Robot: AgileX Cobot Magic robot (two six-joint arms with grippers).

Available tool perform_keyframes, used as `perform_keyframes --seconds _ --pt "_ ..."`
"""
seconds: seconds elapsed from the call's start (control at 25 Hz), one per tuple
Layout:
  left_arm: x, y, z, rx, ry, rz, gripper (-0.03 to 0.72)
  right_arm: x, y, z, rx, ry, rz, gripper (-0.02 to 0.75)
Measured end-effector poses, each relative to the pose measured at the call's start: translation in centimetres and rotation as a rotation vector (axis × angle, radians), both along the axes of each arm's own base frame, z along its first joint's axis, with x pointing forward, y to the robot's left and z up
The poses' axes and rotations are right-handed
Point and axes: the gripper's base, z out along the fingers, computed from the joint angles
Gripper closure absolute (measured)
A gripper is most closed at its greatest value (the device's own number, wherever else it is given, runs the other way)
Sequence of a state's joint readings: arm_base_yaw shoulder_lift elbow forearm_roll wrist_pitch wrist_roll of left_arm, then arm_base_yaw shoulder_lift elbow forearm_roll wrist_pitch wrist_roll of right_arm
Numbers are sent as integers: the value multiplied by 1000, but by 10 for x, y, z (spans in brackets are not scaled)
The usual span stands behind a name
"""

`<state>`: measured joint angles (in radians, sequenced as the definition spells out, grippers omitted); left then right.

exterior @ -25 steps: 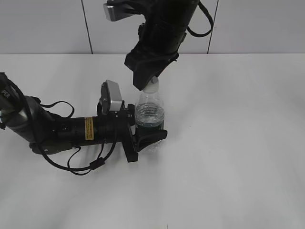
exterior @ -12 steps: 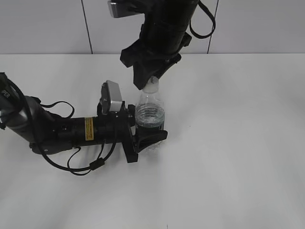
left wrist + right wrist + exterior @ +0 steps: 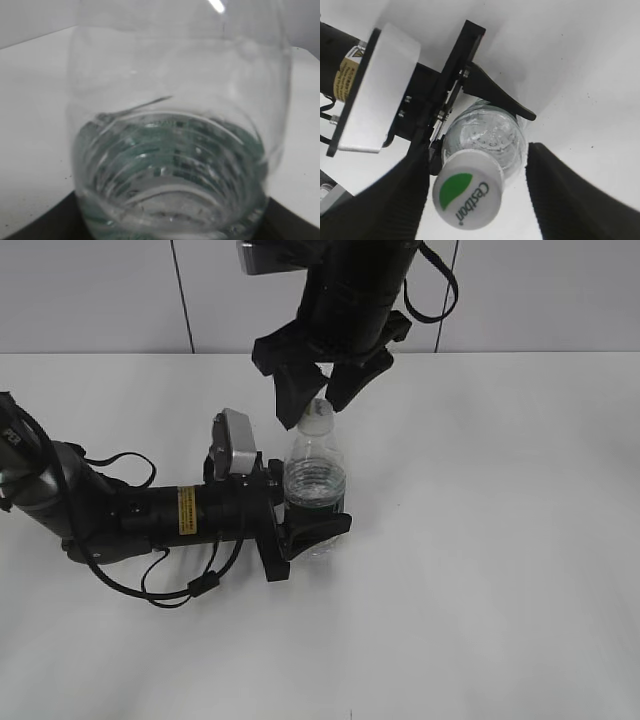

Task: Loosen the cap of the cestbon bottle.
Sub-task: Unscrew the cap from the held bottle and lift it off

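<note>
With my left jaws (image 3: pixel 318 530) clamping the bottle (image 3: pixel 315 480) upright, my right jaws (image 3: pixel 318 400) stand released astride the cap (image 3: pixel 466 196); next, re-close and twist.

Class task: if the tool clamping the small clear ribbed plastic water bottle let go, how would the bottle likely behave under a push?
The small clear ribbed plastic water bottle looks mostly empty, so probably light. Thin ribbed walls would likely flex when squeezed. Tall on a narrow base with its white cap on, it may tip, then roll.

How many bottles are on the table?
1. The cestbon bottle stands upright near the table's middle, clamped at its lower body by the left hand, its cap between the right hand's spread fingers.
</note>
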<state>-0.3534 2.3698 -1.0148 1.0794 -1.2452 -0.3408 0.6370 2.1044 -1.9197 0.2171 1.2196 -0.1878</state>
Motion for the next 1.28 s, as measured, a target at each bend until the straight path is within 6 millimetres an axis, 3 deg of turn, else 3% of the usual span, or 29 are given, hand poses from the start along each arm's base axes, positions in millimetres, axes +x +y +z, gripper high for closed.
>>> perform_keyframes --seconds 0.28,0.56,0.8,1.28 --pt "0 0 0 0 0 0 277 0 0 0 3 11 -35 212" --pt "0 0 0 0 0 0 277 -5 -4 18 27 -13 -59 212" --pt "0 0 0 0 0 0 277 -14 -10 0 -17 52 -66 212" --pt "0 0 0 -1 0 -1 277 -16 -10 13 14 39 -80 212"
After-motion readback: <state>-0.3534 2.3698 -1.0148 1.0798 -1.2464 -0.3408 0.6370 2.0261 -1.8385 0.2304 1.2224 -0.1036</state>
